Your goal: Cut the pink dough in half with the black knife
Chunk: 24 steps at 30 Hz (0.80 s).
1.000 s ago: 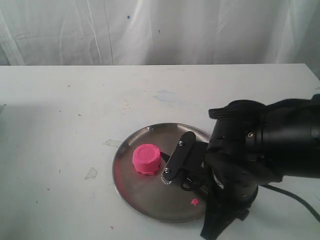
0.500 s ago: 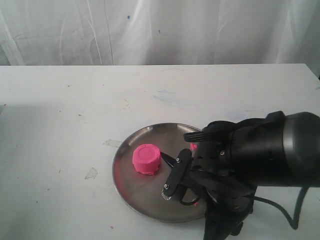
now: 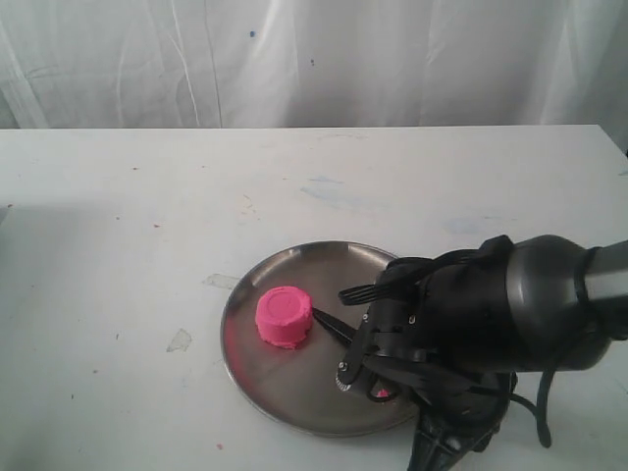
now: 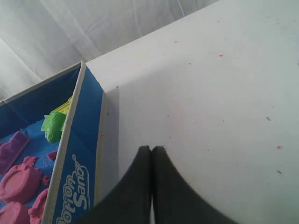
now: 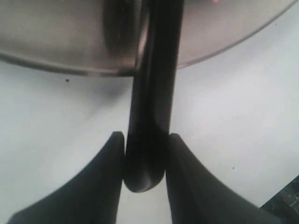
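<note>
Pink dough (image 3: 285,317), one uncut round puck w/ ringed top, is sitting on the steel plate (image 3: 257,388), toward its left rim. Black knife (image 3: 331,323) is lying low over the plate's middle, tip pointing at the puck's right side, just beside it; contact can't be told. Right gripper (image 5: 145,137) is pinching the knife handle betw. both fingers, the handle crossing the plate's rim. Plate is resting near the front edge of the worktop (image 3: 137,216), right of centre. Left gripper (image 4: 152,149), fingers pressed together, is hovering over the worktop beside a blue sand box (image 4: 81,154) holding pink, purple & green pieces.
</note>
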{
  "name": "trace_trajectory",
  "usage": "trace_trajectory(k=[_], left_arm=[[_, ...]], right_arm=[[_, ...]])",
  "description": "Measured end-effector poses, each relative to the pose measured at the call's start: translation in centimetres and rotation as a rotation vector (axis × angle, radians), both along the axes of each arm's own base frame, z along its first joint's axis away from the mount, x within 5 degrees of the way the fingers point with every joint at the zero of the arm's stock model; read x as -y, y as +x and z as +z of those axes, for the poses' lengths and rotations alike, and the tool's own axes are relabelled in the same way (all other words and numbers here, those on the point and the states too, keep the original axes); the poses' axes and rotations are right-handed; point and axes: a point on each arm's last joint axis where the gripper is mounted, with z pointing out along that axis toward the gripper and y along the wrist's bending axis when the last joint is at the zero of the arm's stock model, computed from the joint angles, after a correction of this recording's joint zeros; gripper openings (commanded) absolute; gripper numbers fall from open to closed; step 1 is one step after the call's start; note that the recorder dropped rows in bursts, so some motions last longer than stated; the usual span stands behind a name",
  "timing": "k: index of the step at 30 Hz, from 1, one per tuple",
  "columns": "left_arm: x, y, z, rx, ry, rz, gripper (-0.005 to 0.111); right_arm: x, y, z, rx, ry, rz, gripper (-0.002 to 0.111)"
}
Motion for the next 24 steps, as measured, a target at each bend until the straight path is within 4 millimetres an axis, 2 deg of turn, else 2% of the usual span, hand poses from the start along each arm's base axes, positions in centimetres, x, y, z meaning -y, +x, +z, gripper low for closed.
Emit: trace_trajectory(k=[9,13,18,21,24], left_arm=[[0.0,0.0,0.0,0.0,0.0,0.0,0.0],[0.0,0.0,0.0,0.0,0.0,0.0,0.0],[0.0,0.0,0.0,0.0,0.0,0.0,0.0],[0.0,0.0,0.0,0.0,0.0,0.0,0.0],[0.0,0.0,0.0,0.0,0.0,0.0,0.0]], right_arm=[[0.2,0.1,0.5,0.021,-0.008,-0.006,0.0],[0.6,0.4,2.3,0.065,0.051,-0.025,0.0],[2.6,1.3,5.0,0.123,0.166,-0.121,0.0],[3.6,1.4,6.6,0.103,0.296,-0.154,0.0],[4.2,1.4,7.4,0.056,0.409,-0.156,0.0]])
